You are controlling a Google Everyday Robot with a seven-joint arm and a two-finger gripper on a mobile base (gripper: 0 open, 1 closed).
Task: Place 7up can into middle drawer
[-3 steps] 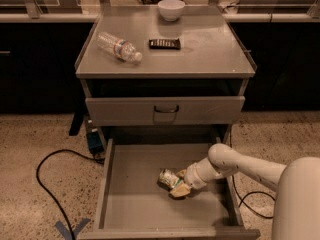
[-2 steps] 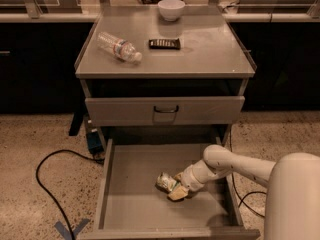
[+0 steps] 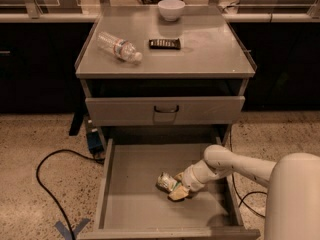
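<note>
Gripper sits low inside the middle drawer, a wide grey sheet-metal tray with a flat plain floor and low walls. I read its tan fingers as opening at the 7up can. The can is a small pale silvery-green aluminium cylinder, on its side at the drawer floor, with its shiny end sticking out left of the gripper. Above and behind the gripper, on the matte cabinet top, are a clear plastic bottle, lying down, and a round white bowl.
</note>
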